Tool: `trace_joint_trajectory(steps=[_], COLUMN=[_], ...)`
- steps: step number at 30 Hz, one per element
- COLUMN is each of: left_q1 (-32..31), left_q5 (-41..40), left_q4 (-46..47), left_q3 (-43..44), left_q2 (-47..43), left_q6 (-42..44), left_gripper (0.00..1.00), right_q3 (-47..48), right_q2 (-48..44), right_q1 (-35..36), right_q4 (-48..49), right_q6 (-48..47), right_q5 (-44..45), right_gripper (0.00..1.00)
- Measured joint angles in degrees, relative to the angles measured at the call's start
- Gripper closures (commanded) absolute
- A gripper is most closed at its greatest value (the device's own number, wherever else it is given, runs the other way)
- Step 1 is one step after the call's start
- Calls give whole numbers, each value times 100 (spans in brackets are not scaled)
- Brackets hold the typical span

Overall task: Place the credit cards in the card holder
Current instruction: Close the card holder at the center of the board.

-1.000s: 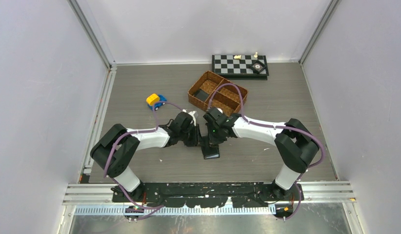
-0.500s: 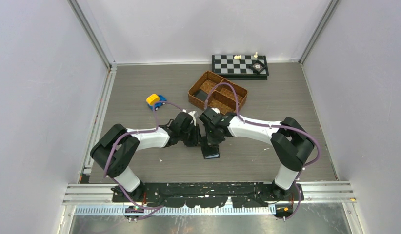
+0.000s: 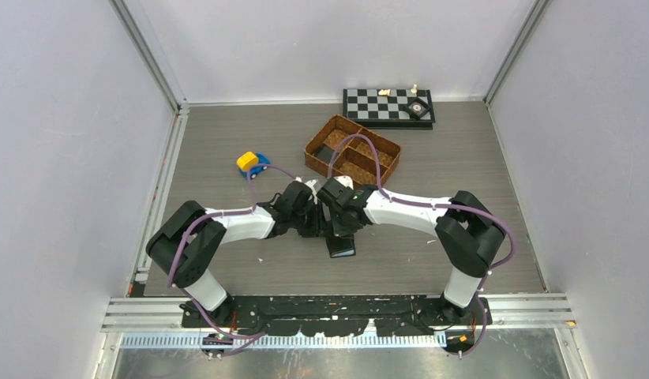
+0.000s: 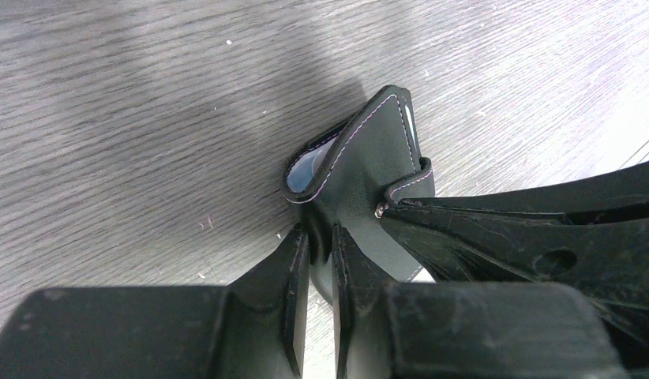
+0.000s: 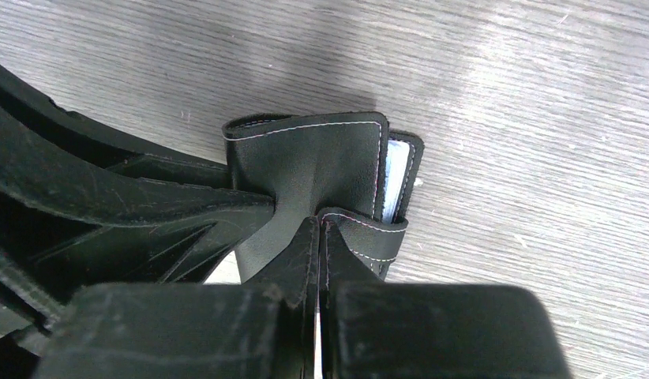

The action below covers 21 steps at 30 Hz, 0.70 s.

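My right arm (image 3: 400, 207) has edged left toward the other, right pincer (image 5: 317, 237) pinching the card holder (image 5: 313, 170) by its tab, left pincer (image 4: 320, 253) clamping its leather cover, holder between both, mid surface (image 3: 226, 134)

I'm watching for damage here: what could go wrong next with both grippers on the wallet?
The left gripper and right gripper both pinch the wallet by thin leather edges; a pull apart may slip one grip. The wallet is bent, so its sleeves may buckle shut.
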Motion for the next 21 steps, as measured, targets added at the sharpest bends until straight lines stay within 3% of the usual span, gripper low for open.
trace_joint_trajectory(steps=[21], left_q1=[0], left_q5=[4], left_q4=[68], left_q3=[-44], left_q2=[-15], left_q6=[-37], left_gripper=[94], right_q3=[341], right_q2=[361], right_q1=[229], right_q4=[-387], right_q6=[201], right_q5=[452], right_gripper=[100])
